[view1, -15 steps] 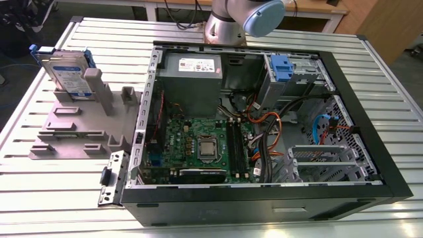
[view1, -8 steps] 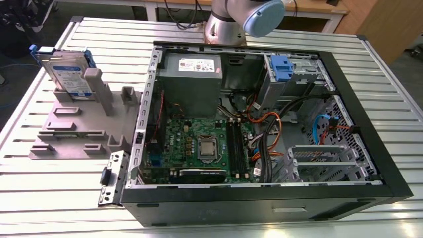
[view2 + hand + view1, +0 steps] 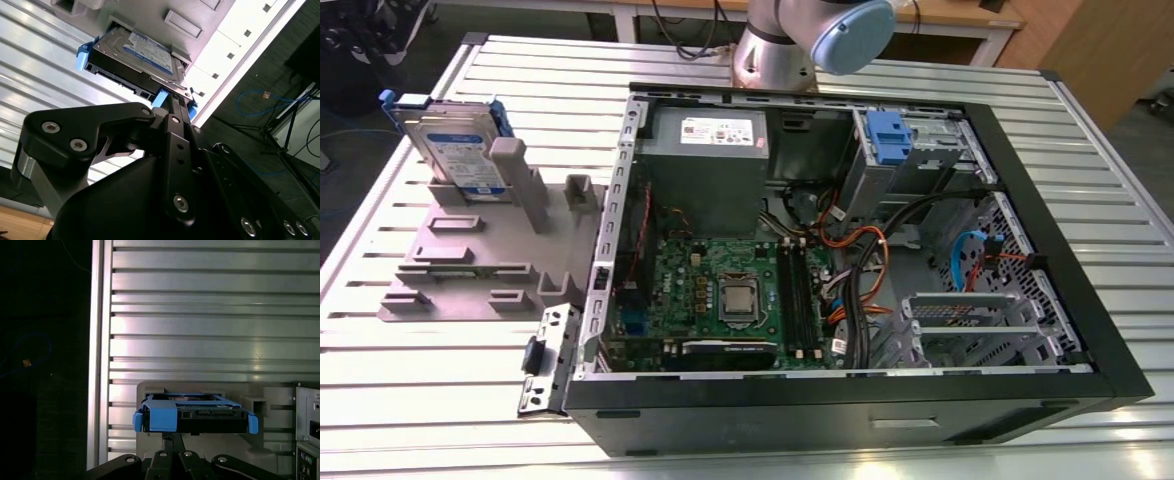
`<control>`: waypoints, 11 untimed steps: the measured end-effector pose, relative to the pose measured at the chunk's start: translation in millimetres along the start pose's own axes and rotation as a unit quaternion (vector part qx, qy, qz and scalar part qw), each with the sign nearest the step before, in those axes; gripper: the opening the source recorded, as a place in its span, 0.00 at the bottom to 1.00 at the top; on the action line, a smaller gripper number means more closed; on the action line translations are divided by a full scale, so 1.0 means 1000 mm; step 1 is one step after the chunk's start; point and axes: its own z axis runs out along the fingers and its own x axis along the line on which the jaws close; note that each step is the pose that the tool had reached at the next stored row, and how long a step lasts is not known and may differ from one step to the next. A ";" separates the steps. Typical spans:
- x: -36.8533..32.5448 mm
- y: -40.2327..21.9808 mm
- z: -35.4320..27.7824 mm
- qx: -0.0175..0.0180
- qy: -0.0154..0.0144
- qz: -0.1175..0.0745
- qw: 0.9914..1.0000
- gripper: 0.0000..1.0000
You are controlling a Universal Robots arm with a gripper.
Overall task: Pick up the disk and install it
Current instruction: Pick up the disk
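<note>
The disk (image 3: 458, 150), a silver drive with a white-and-blue label in a blue carrier, stands on edge in a slot of the grey holder (image 3: 480, 262) at the exterior view's left. Both wrist views look at it from a distance: the disk (image 3: 137, 52) shows its labelled face, and the disk (image 3: 195, 419) shows its blue-framed edge. My gripper (image 3: 173, 441) has its black fingers drawn together, shut on nothing, and points at the disk without touching it. In the second wrist view the gripper (image 3: 175, 102) lines up with the carrier's blue corner.
An open computer case (image 3: 1067, 250) lies on the slatted metal table (image 3: 440, 400), with a motherboard (image 3: 734, 295), a grey power supply (image 3: 707, 135) and a drive bay holding a blue carrier (image 3: 887, 135). The arm's base (image 3: 781, 45) stands behind the case.
</note>
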 end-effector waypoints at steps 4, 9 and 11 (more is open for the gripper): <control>0.0000 0.0000 0.0000 0.000 0.000 -0.003 1.000 0.11; 0.0000 0.0000 0.0000 0.000 0.000 -0.006 1.000 0.11; 0.0000 0.0000 0.0000 0.000 0.000 -0.008 1.000 0.11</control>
